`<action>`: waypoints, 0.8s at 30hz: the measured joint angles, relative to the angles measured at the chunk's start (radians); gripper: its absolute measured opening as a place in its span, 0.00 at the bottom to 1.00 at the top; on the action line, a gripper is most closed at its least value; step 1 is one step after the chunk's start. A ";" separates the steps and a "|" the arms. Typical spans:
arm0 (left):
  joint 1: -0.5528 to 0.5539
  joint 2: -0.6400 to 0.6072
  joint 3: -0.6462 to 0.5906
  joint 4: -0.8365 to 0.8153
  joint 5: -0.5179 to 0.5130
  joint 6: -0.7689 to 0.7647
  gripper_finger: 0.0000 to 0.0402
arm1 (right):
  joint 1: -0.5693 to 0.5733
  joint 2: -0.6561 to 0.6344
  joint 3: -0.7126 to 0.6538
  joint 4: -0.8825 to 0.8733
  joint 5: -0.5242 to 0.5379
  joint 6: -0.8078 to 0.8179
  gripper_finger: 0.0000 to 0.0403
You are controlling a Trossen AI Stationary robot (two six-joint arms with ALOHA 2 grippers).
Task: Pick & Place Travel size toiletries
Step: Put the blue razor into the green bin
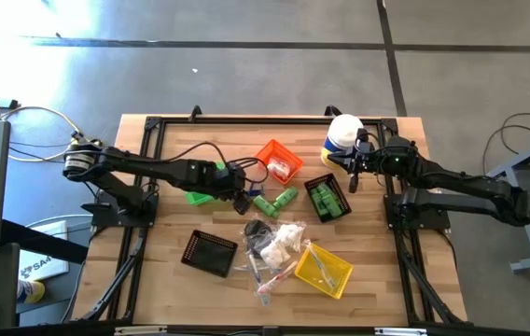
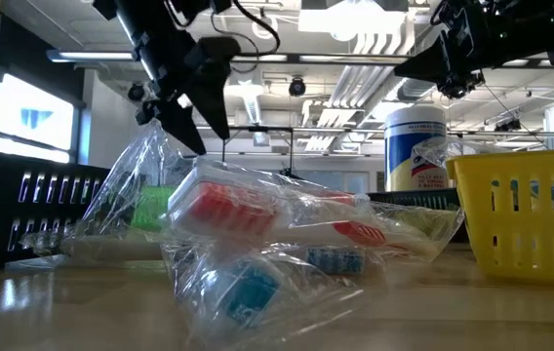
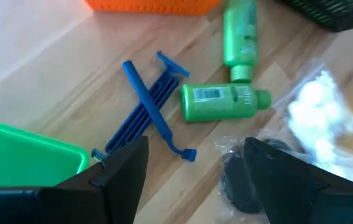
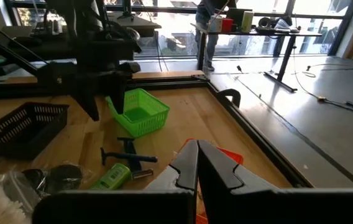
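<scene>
**Open Left Jaws Over Blue Razors, Crowded on Every Side**

Nearest, a heap of clear-wrapped toiletries (image 1: 272, 245) beside yellow bin (image 1: 324, 269) and black bin (image 1: 209, 253). Mid-table, left gripper (image 1: 242, 199) hovering with fingers spread, empty, above blue razors (image 3: 153, 106) and green bottles (image 3: 223, 101). Risk: snagging a wrapper or nudging a bottle, given little room between green bin (image 3: 27, 152) and orange bin (image 1: 279, 161). Farther right, right gripper (image 1: 354, 173) shut, empty, near the canister (image 1: 343, 135).

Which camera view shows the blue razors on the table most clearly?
The left wrist view: the blue razors lie crossed on bare wood, in full sight. The right wrist view shows them small and dark. In the high view the left hand partly covers them. The low view does not show them.
</scene>
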 joint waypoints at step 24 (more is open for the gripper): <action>-0.007 0.240 -0.001 0.097 0.125 -0.059 0.65 | 0.000 0.000 0.000 -0.006 -0.002 -0.006 0.01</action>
